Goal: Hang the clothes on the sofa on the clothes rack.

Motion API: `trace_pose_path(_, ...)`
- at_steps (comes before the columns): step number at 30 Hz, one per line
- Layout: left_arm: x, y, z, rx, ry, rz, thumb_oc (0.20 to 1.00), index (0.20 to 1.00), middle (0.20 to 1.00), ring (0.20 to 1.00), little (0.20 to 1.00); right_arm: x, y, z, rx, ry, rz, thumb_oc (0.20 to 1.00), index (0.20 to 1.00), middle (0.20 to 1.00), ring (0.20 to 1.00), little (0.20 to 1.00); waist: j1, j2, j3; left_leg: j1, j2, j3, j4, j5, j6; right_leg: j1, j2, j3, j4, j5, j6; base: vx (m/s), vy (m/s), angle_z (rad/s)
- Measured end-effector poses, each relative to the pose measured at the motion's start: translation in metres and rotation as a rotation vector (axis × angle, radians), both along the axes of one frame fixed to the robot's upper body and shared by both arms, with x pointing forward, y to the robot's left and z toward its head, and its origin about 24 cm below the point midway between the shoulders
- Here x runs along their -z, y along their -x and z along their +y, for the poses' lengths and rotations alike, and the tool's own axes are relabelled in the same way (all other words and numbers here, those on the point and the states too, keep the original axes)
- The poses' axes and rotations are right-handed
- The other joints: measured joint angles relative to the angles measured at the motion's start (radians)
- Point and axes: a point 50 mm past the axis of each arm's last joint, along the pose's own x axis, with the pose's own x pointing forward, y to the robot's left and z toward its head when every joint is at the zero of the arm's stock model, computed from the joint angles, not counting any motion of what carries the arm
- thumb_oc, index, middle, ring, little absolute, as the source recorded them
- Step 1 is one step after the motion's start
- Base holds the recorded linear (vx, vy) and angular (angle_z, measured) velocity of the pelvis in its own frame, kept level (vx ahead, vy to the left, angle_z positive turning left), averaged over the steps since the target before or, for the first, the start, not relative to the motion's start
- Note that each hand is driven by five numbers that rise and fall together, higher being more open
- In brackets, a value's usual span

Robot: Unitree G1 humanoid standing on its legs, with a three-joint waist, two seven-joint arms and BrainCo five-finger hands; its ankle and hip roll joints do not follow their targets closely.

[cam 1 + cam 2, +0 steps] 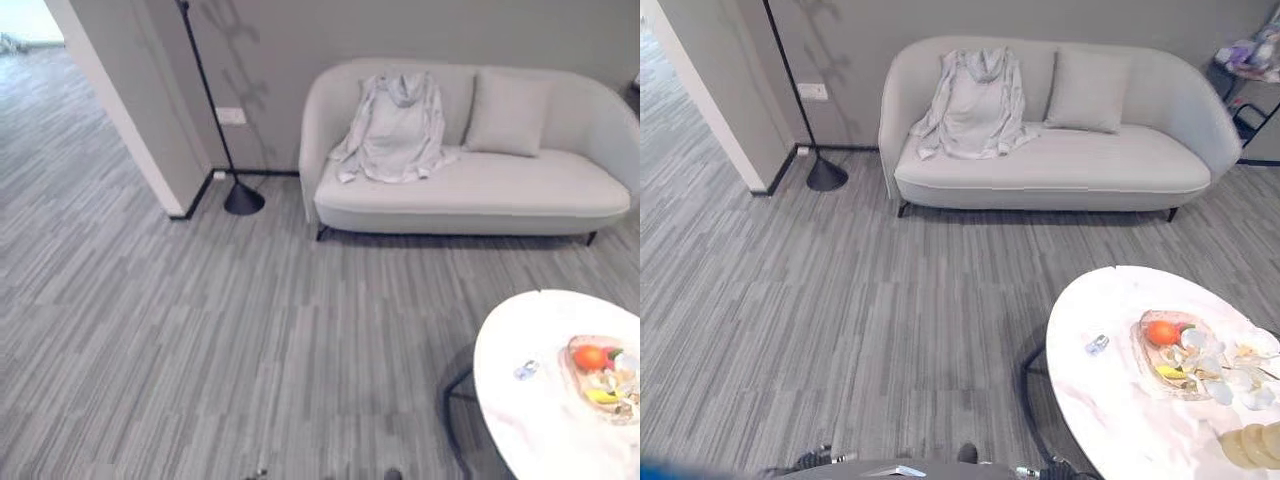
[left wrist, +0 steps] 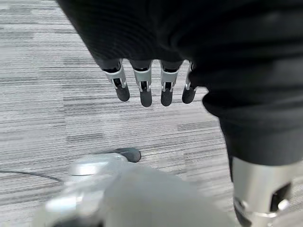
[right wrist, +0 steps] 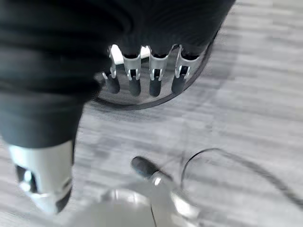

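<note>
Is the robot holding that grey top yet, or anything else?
No, nothing is held. The left hand and right hand hang open over the floor, while the grey garment lies draped on the sofa.

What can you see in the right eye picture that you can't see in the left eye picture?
The right eye view alone takes in the shelf past the sofa's far end, and pale round things at the table's near edge. The left eye view shows more of the bright opening beyond the wall corner. Both show the light grey garment draped over the sofa back beside a cushion, the black pole stand, and the white round table carrying a fruit dish.
</note>
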Motion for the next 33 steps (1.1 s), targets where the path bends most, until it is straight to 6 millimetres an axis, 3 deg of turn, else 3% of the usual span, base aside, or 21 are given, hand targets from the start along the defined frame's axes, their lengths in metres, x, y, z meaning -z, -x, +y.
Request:
trace_pose_path(2,-0.001,-0.008,-0.002,-0.025,0.010,-0.027,1.000,1.000,1.000,1.000,1.000,-0.004,-0.010,-0.007,0.000,0.023,-0.029,1.000,1.000,1.000,1.000,1.000,0.005,0.000,0.027,-0.048,-0.002,-0.003,0.052,-0.014,-0.018,0.001,-0.011,-0.009,-0.001,-0.005,-0.024,0.19,0.038,0.20)
trace_pose_path(5,-0.002,-0.011,-0.002,-0.034,0.011,-0.035,1.000,1.000,1.000,1.000,1.000,-0.006,-0.017,-0.009,-0.002,0.033,-0.048,1.000,1.000,1.000,1.000,1.000,0.004,0.008,0.032,-0.069,0.022,-0.002,-0.066,-0.001,-0.007,0.002,-0.022,-0.016,-0.002,-0.010,-0.022,0.27,0.081,0.15)
trace_pose_path(8,-0.002,-0.018,-0.006,-0.028,0.015,-0.043,1.000,1.000,1.000,1.000,1.000,-0.010,-0.033,-0.007,-0.014,0.033,-0.087,1.000,1.000,1.000,1.000,1.000,0.019,0.024,0.023,-0.159,0.020,0.027,-0.242,0.068,-0.076,-0.045,-0.027,0.007,-0.003,-0.021,-0.010,0.32,0.097,0.05)
trace_pose_path(10,-0.002,-0.021,-0.007,-0.034,0.018,-0.043,1.000,1.000,1.000,1.000,1.000,-0.012,-0.043,-0.006,-0.018,0.034,-0.107,1.000,1.000,1.000,1.000,1.000,0.035,0.047,0.018,-0.224,0.029,0.022,-0.244,0.081,-0.078,-0.051,-0.019,0.018,-0.003,-0.022,-0.011,0.44,0.181,-0.26)
trace_pose_path(12,0.000,-0.010,-0.004,-0.068,0.017,-0.017,1.000,1.000,1.000,1.000,1.000,-0.011,-0.039,-0.006,-0.005,0.031,-0.096,1.000,1.000,1.000,1.000,1.000,0.074,0.044,0.003,-0.211,0.045,0.023,-0.208,0.083,-0.073,-0.041,-0.019,0.059,-0.003,-0.024,-0.008,0.45,0.221,-0.69)
trace_pose_path(14,0.002,0.004,0.000,-0.117,0.012,0.024,1.000,1.000,1.000,1.000,1.000,-0.009,-0.033,-0.006,-0.003,0.033,-0.084,1.000,1.000,1.000,1.000,1.000,0.081,0.021,-0.020,-0.231,0.021,0.047,-0.111,0.095,-0.048,-0.026,-0.055,0.095,-0.002,-0.038,0.010,0.41,0.232,-0.84)
trace_pose_path(16,0.003,0.011,0.001,-0.122,0.008,0.041,1.000,1.000,1.000,1.000,1.000,-0.006,-0.022,-0.006,0.004,0.034,-0.050,1.000,1.000,1.000,1.000,1.000,0.081,0.011,-0.063,-0.240,0.004,0.085,-0.075,0.092,-0.039,-0.011,-0.088,0.108,0.010,-0.094,0.040,0.40,0.260,-0.59)
trace_pose_path(18,0.002,0.008,0.002,-0.106,0.003,0.024,1.000,1.000,1.000,1.000,1.000,-0.003,-0.012,-0.006,0.006,0.030,-0.026,1.000,1.000,1.000,1.000,1.000,0.071,0.025,-0.088,-0.215,0.005,0.103,-0.081,0.085,-0.028,-0.051,-0.108,0.106,0.221,-0.151,0.093,0.40,0.351,-0.26)
trace_pose_path(19,-0.002,-0.004,0.008,-0.063,-0.014,-0.015,1.000,1.000,1.000,1.000,1.000,-0.002,-0.008,-0.001,0.005,0.016,-0.017,1.000,1.000,1.000,1.000,1.000,0.056,0.041,-0.103,-0.183,0.002,0.113,-0.120,0.085,-0.029,-0.104,-0.114,0.106,0.469,-0.142,0.122,0.30,0.298,-0.11)
trace_pose_path(20,-0.004,-0.007,0.012,-0.047,-0.028,-0.019,1.000,1.000,1.000,1.000,1.000,-0.002,-0.010,0.001,0.003,0.010,-0.026,1.000,1.000,1.000,1.000,1.000,0.050,0.047,-0.105,-0.167,0.001,0.113,-0.142,0.085,-0.029,-0.129,-0.113,0.105,0.588,-0.097,0.124,0.35,0.283,-0.09)
trace_pose_path(21,-0.007,-0.015,0.015,-0.025,-0.040,-0.037,1.000,1.000,1.000,1.000,1.000,-0.002,-0.011,0.003,0.003,0.005,-0.031,1.000,1.000,1.000,1.000,1.000,0.041,0.052,-0.107,-0.155,0.000,0.114,-0.150,0.085,-0.029,-0.150,-0.116,0.102,0.681,-0.062,0.127,0.40,0.247,-0.16)
trace_pose_path(22,-0.009,-0.019,0.020,-0.014,-0.054,-0.045,1.000,1.000,1.000,1.000,1.000,-0.002,-0.014,0.005,-0.001,-0.003,-0.048,1.000,1.000,1.000,1.000,1.000,0.040,0.066,-0.108,-0.133,-0.013,0.101,-0.152,0.126,-0.013,-0.151,-0.128,0.083,0.760,-0.081,0.163,0.40,0.246,-0.45)
trace_pose_path(24,-0.008,-0.015,0.021,-0.007,-0.059,-0.026,1.000,1.000,1.000,1.000,1.000,-0.003,-0.019,0.007,-0.005,-0.009,-0.068,1.000,1.000,1.000,1.000,1.000,0.043,0.073,-0.109,-0.100,-0.048,0.104,-0.142,0.125,0.057,-0.151,-0.178,0.063,0.800,-0.103,0.165,0.33,0.147,-0.44)
trace_pose_path(26,-0.009,-0.025,0.015,0.015,-0.049,-0.053,1.000,1.000,1.000,1.000,1.000,-0.004,-0.021,0.006,-0.009,-0.008,-0.075,1.000,1.000,1.000,1.000,1.000,0.026,0.118,-0.103,-0.084,-0.069,0.076,-0.169,0.082,0.036,-0.166,-0.171,0.016,0.690,-0.130,0.145,0.47,0.079,0.16)
trace_pose_path(27,-0.011,-0.033,0.012,0.017,-0.043,-0.071,1.000,1.000,1.000,1.000,1.000,-0.004,-0.017,0.001,-0.007,0.004,-0.067,1.000,1.000,1.000,1.000,1.000,0.020,0.114,-0.103,-0.085,-0.076,0.100,-0.156,0.004,-0.022,-0.171,-0.182,-0.012,0.579,-0.142,0.125,0.53,-0.028,0.20)
trace_pose_path(28,-0.013,-0.032,0.020,0.007,-0.058,-0.069,1.000,1.000,1.000,1.000,1.000,-0.006,-0.023,0.001,-0.012,0.005,-0.087,1.000,1.000,1.000,1.000,1.000,0.011,0.085,-0.083,-0.128,-0.086,0.103,-0.007,-0.030,0.131,-0.170,-0.222,-0.003,0.419,-0.119,0.175,0.26,-0.042,0.08)
trace_pose_path(29,-0.012,-0.029,0.022,0.006,-0.063,-0.057,1.000,1.000,1.000,1.000,1.000,-0.007,-0.026,0.000,-0.010,0.007,-0.099,1.000,1.000,1.000,1.000,1.000,0.006,0.091,-0.070,-0.120,-0.092,0.099,-0.001,0.013,0.154,-0.166,-0.232,0.008,0.354,-0.109,0.212,0.43,-0.061,0.14)
trace_pose_path(30,-0.010,-0.025,0.019,0.001,-0.060,-0.042,1.000,1.000,1.000,1.000,1.000,-0.006,-0.021,-0.001,-0.007,0.006,-0.086,1.000,1.000,1.000,1.000,1.000,0.000,0.069,-0.074,-0.087,-0.107,0.092,-0.042,0.024,0.138,-0.158,-0.223,0.014,0.222,-0.102,0.229,0.28,-0.023,0.17)
trace_pose_path(31,-0.008,-0.022,0.016,0.005,-0.055,-0.029,1.000,1.000,1.000,1.000,1.000,-0.005,-0.016,-0.002,-0.001,0.010,-0.072,1.000,1.000,1.000,1.000,1.000,-0.006,0.083,-0.065,-0.062,-0.106,0.084,-0.085,0.018,0.088,-0.170,-0.183,0.006,0.128,-0.075,0.195,0.43,-0.033,0.12)
trace_pose_path(32,-0.008,-0.022,0.016,0.003,-0.056,-0.031,1.000,1.000,1.000,1.000,1.000,-0.003,-0.014,0.003,-0.010,0.000,-0.066,1.000,1.000,1.000,1.000,1.000,-0.002,0.030,-0.059,-0.057,-0.109,0.124,-0.065,-0.047,0.000,-0.225,-0.176,0.014,0.056,-0.032,0.175,0.42,-0.024,0.53)
trace_pose_path(33,-0.011,-0.027,0.021,-0.004,-0.062,-0.042,1.000,1.000,1.000,1.000,1.000,-0.002,-0.014,0.010,-0.001,-0.018,-0.071,1.000,1.000,1.000,1.000,1.000,-0.039,-0.006,-0.044,-0.121,-0.124,0.107,0.144,-0.086,0.114,-0.240,-0.221,0.092,-0.004,0.005,0.227,0.40,-0.030,0.71)
